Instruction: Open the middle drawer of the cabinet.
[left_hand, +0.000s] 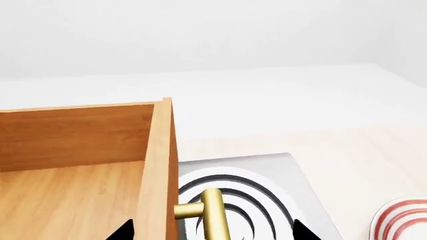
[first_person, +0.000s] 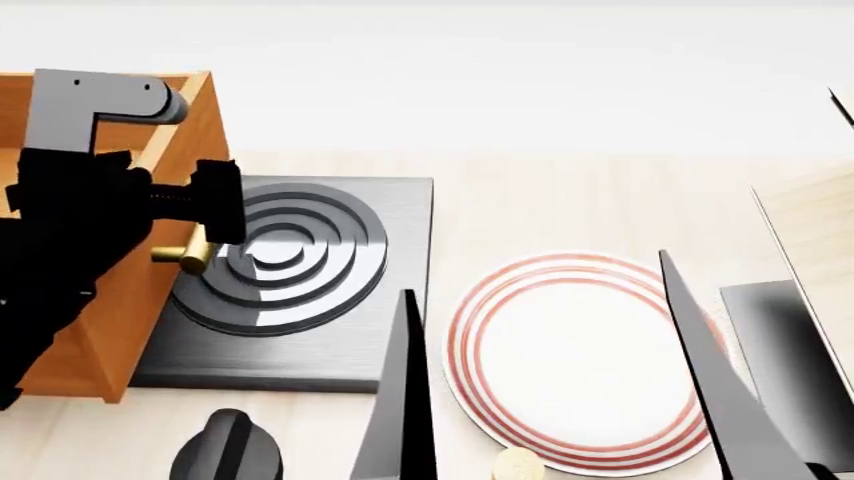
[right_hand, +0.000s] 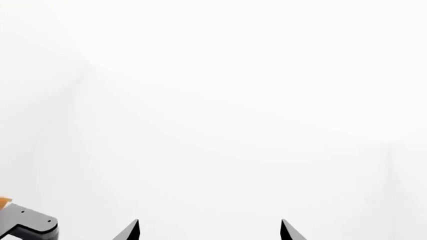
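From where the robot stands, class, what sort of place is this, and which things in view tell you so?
Probably a simulated kitchen worktop. A grey stove plate with ring burners sits beside an orange-brown wooden cabinet with a brass handle, and a red-ringed white plate lies on the pale counter.

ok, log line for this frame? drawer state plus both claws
drawer: pulled out, inside visible | brass handle: between left claw fingertips, contact unclear | right claw: open, holding nothing, facing blank white | stove plate: under handle
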